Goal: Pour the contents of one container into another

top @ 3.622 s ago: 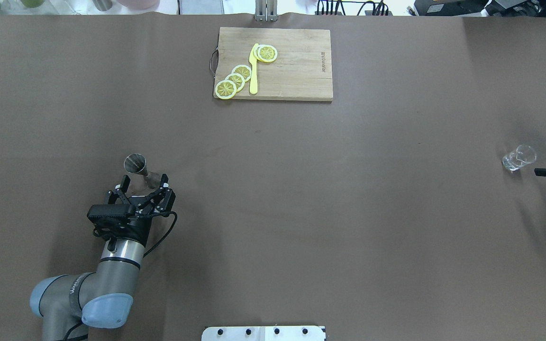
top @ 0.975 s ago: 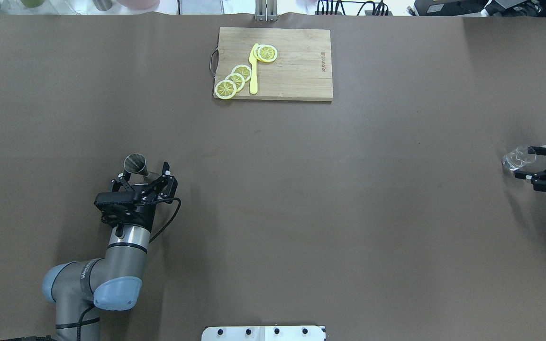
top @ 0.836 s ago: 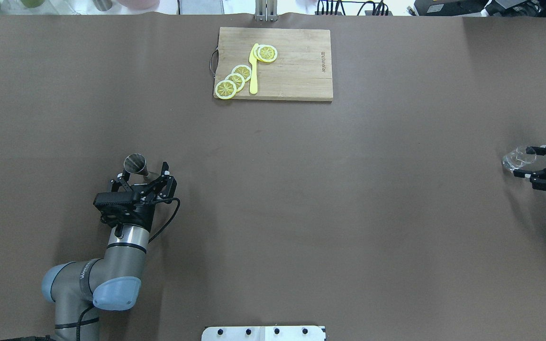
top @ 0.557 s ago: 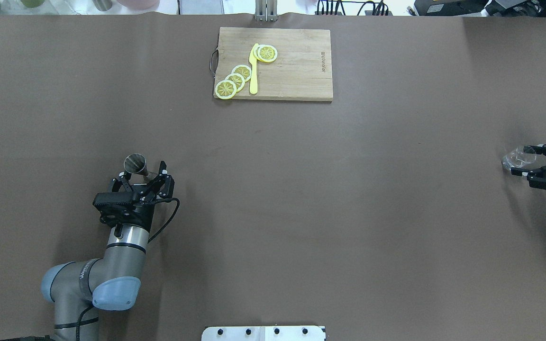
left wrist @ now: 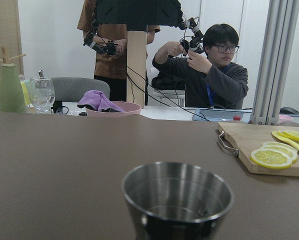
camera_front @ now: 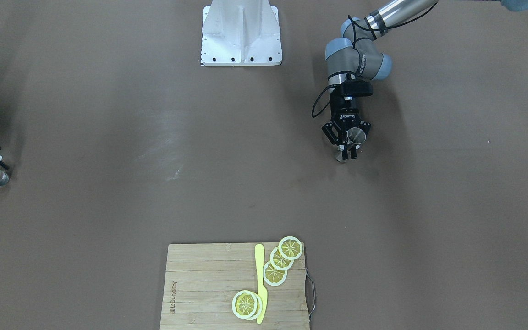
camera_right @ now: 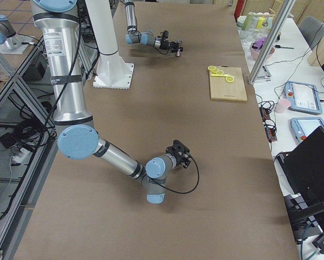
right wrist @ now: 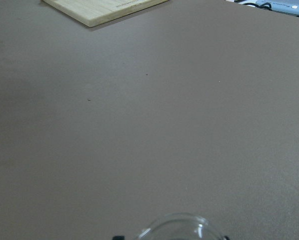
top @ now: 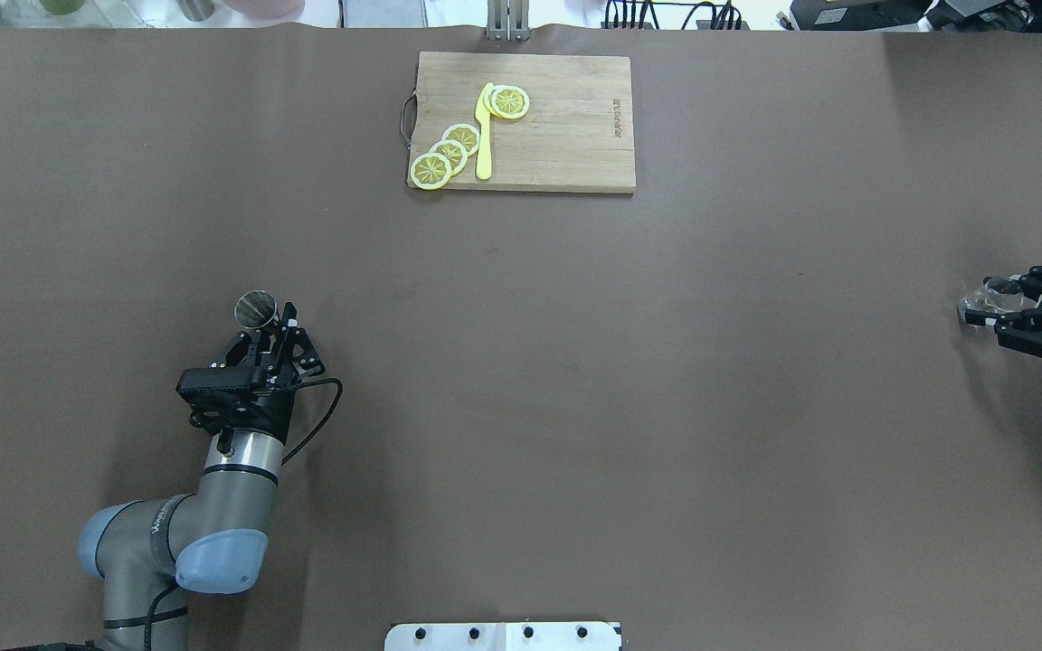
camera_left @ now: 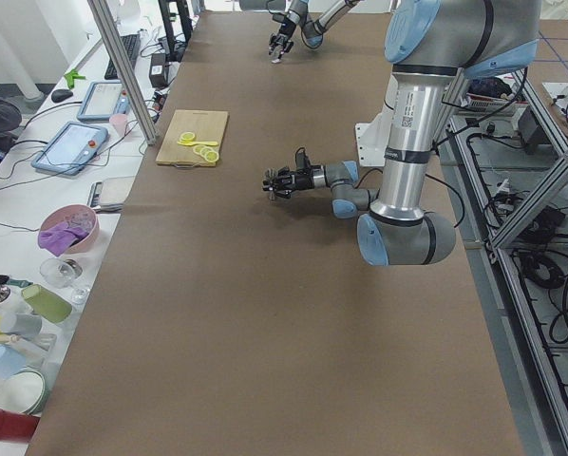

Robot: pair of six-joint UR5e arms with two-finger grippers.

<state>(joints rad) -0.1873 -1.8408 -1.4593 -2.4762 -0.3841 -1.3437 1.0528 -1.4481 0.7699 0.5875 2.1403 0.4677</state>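
Observation:
The metal jigger [top: 255, 309] stands upright on the brown table at the near left, and my left gripper [top: 269, 327] is shut on its narrow waist. The front-facing view shows the jigger [camera_front: 356, 135] between the fingers, and its open top cup [left wrist: 177, 197] fills the lower left wrist view. At the far right edge the clear glass [top: 980, 303] sits on the table, with my right gripper [top: 991, 306] closing on it from the right. Only the rim of the glass [right wrist: 177, 227] shows in the right wrist view.
A wooden cutting board [top: 566, 136] with lemon slices [top: 449, 154] and a yellow knife [top: 484, 136] lies at the far middle. The white robot base [top: 503, 636] sits at the near edge. Bowls and cups [camera_left: 67, 228] stand on a side table beyond the far edge, at the left.
My left gripper moved up to the jigger and shut on its waist. My right gripper moved left around the glass and its fingers drew in on it.

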